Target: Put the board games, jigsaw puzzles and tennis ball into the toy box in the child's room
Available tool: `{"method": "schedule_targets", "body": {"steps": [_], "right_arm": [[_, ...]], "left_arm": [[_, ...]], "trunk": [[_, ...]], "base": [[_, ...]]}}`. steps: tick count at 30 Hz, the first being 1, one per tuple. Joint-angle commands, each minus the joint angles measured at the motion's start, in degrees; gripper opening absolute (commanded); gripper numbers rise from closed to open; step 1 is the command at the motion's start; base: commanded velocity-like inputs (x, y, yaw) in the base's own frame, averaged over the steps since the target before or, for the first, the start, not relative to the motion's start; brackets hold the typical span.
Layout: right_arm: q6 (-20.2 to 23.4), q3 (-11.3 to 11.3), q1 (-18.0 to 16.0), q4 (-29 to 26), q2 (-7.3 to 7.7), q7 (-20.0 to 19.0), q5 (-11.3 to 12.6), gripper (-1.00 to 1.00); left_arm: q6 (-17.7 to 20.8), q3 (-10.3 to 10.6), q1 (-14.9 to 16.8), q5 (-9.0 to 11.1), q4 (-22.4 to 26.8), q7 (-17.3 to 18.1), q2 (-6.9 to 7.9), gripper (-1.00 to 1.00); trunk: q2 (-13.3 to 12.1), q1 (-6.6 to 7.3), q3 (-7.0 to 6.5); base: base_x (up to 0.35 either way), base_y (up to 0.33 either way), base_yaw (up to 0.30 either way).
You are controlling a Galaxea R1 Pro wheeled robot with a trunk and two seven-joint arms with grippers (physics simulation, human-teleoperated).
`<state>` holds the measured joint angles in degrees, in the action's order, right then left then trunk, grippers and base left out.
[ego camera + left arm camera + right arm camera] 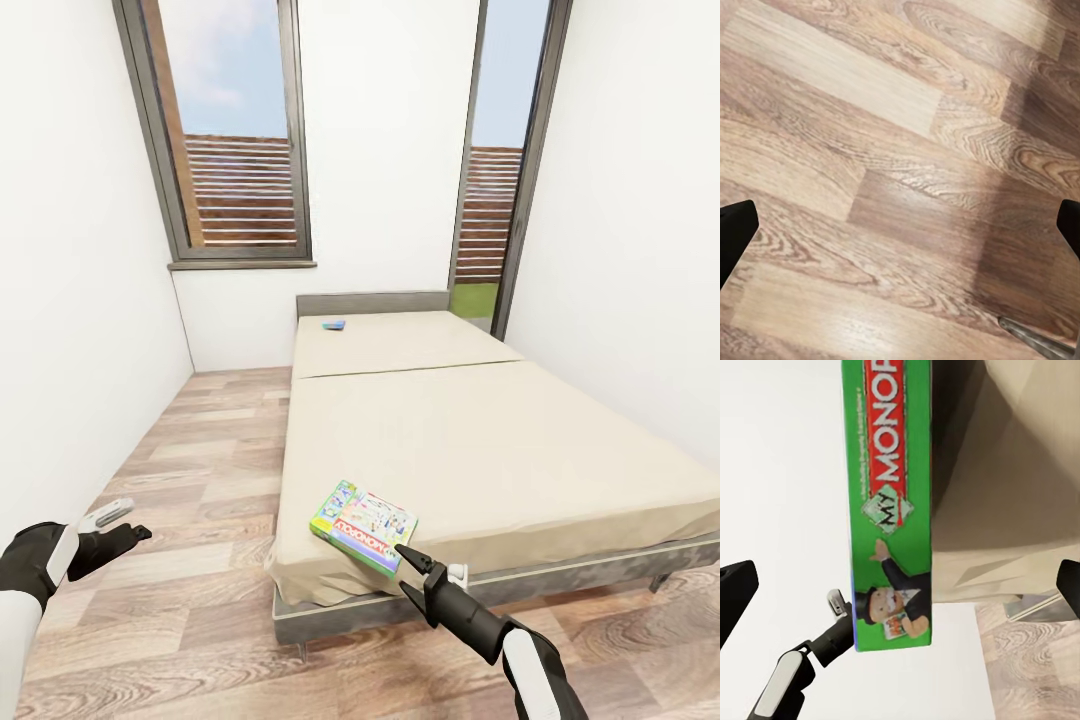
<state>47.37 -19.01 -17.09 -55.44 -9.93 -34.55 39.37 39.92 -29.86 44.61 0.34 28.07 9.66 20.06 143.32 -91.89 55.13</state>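
**Head view: right gripper at the near board game, nothing yet collected**

Head view shows the green-edged game (364, 524) lying flat at the near corner of the bed (480, 440), one corner reaching the mattress edge. The right wrist view shows its green side panel (891, 502), printed "MY MONOPOLY" in part, directly ahead between the two fingers.

The right gripper (412, 572) is at the box's near edge, fingers spread apart. One fingertip looks to be at or just beside the box corner; contact cannot be confirmed. Nothing is held.

A second, small blue game (333, 325) lies far up the bed, near the headboard, well apart from the first.

The left gripper (135, 534) hangs over the wood floor (200, 480) beside the bed. Its fingers are apart in the left wrist view, with bare planks between them. It holds nothing.

Task status, as a judgement:
- Both bed games remain on the bed.
- The current step appears to be the approach to grasp the near game.
- Table and toy box are out of view here, so their state is unknown.
- All visible work is outstanding: grasp, carry, deposit, then return for the blue game.
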Motion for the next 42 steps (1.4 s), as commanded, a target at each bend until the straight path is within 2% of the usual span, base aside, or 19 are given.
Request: {"method": "schedule_targets", "body": {"steps": [1, 42], "right_arm": [[0.36, -0.23, -0.05, -0.01, -0.07, -0.17, -0.08, 1.0], [0.34, -0.17, -0.05, -0.01, -0.07, -0.13, -0.08, 1.0]], "left_arm": [[0.33, -0.29, 0.04, 0.01, 0.05, 0.18, -0.02, 1.0], [0.36, -0.29, 0.04, 0.01, 0.05, 0.18, -0.02, 1.0]], "trunk": [[0.03, 0.01, 0.06], [0.03, 0.01, 0.06]], "base": [[0.0, 0.0, 0.0], [0.012, 0.016, 0.0]]}}
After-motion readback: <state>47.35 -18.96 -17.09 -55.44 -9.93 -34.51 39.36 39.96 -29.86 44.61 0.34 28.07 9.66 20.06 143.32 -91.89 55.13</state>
